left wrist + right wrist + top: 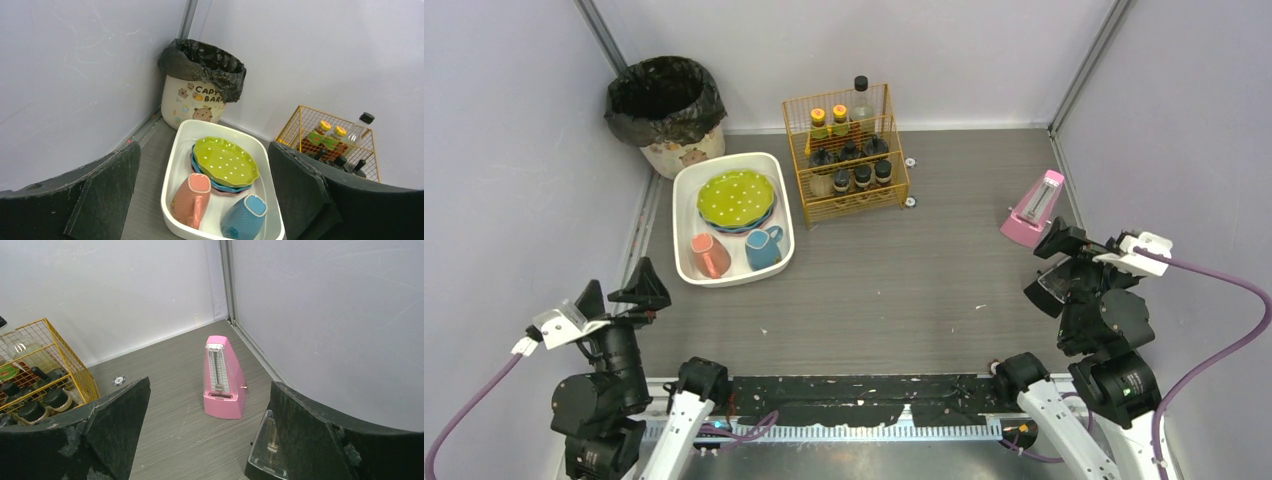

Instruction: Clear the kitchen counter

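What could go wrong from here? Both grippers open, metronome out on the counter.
1. The pink metronome stands upright, tall and narrow, close to the right wall. A skewed pinch by the right gripper would likely tip it.
2. A second metronome, black with a clear front, stands right beside that gripper. It is dark, so easy to miss and press on.
3. In the white tub, the pink mug and blue mug stand loose, upside down. Moving the tub may tip them.

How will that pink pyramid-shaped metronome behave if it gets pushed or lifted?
The pink pyramid-shaped metronome stands tall on a small base, so a high push would probably tip it. Its smooth, tapering sides might slip out of closing jaws. The pendulum behind its clear front cover looks delicate.
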Robot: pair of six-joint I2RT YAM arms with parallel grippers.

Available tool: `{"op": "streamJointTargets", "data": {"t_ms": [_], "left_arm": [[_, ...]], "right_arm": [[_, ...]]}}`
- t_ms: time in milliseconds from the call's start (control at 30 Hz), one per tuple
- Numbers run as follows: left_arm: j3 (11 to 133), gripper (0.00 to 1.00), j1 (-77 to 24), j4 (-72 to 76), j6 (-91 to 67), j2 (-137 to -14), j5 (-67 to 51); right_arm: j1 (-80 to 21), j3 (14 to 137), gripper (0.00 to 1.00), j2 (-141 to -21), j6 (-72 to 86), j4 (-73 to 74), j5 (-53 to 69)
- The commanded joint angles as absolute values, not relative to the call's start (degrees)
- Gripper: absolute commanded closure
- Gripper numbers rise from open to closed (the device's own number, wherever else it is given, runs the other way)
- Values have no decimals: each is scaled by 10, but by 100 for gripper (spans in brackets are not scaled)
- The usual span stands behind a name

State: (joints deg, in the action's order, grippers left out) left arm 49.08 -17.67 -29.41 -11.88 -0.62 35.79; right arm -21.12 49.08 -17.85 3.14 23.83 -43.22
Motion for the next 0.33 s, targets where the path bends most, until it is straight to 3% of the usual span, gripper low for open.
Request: {"op": "streamJointTargets", "data": {"t_ms": [0,300], "left_arm": [[484,1,-177,-287,-109,38,373],[478,1,-178,-321,-113,51,367]], "right_arm": [[-209,491,5,-171,34,213,-446],[-209,491,5,-171,58,215,-445]]}}
